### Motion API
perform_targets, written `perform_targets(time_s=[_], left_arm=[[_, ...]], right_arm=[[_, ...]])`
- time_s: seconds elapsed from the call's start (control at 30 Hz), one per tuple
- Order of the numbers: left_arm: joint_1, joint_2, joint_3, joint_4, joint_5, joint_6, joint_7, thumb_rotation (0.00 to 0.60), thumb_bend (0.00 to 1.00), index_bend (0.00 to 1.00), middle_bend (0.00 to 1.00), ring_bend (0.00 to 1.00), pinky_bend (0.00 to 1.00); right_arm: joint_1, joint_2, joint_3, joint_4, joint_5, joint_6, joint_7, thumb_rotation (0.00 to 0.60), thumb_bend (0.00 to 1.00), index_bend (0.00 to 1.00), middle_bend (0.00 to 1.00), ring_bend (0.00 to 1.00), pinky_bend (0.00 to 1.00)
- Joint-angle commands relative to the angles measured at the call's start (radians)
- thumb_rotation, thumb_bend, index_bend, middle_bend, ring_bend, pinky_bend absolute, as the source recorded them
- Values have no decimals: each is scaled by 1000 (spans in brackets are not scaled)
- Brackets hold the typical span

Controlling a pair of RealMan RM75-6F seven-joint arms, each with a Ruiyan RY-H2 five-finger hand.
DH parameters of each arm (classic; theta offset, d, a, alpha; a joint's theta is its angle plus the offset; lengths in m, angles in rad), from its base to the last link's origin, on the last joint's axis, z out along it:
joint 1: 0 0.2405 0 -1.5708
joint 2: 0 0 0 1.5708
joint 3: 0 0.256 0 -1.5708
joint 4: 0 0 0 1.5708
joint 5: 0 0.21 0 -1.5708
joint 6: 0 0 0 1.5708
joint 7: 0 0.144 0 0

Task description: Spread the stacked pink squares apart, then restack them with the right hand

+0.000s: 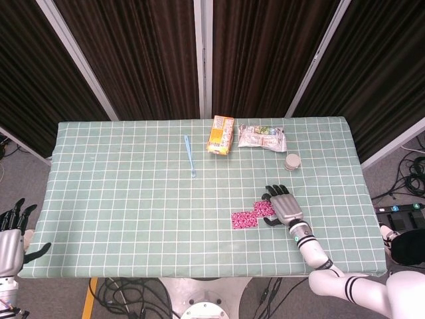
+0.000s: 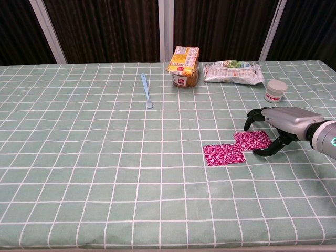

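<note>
pink squares (image 2: 237, 148) lie overlapping, just left of the released right robot hand (image 2: 279, 124).

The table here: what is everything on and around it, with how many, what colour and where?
pink squares: two, patterned pink, right of centre, side by side
spatula-like tool: one, light blue, far middle
snack box: one, yellow-orange, far edge
jar: one, brownish, under the box
foil bag: one, silver-green, far right
small tub: one, white, right
tablecloth: one, green checked
right hand: one, silver-black, over the right square
left hand: one, silver-black, off the table's left edge
</note>
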Motion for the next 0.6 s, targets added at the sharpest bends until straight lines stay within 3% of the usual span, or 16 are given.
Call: perform_targets(time_s=[0.03,0.5,0.6], left_arm=[[0,-1,0,1,-1,-1,0,600,156,209,146,141,145],[1,-3,2,7,-3,-4,-8,600,155,210,145,141,145],[3,-4,2,7,-3,-2,-10,600,155,209,146,141,145]], right_arm=[[-2,-5,2,9,-4,-3,4,459,212,286,63,0,0],[-16,-31,4,26,-24,18,-20,457,212,301,71,0,0],[-23,-42,6,35,-19,28,-32,487,211,319,83,0,0]])
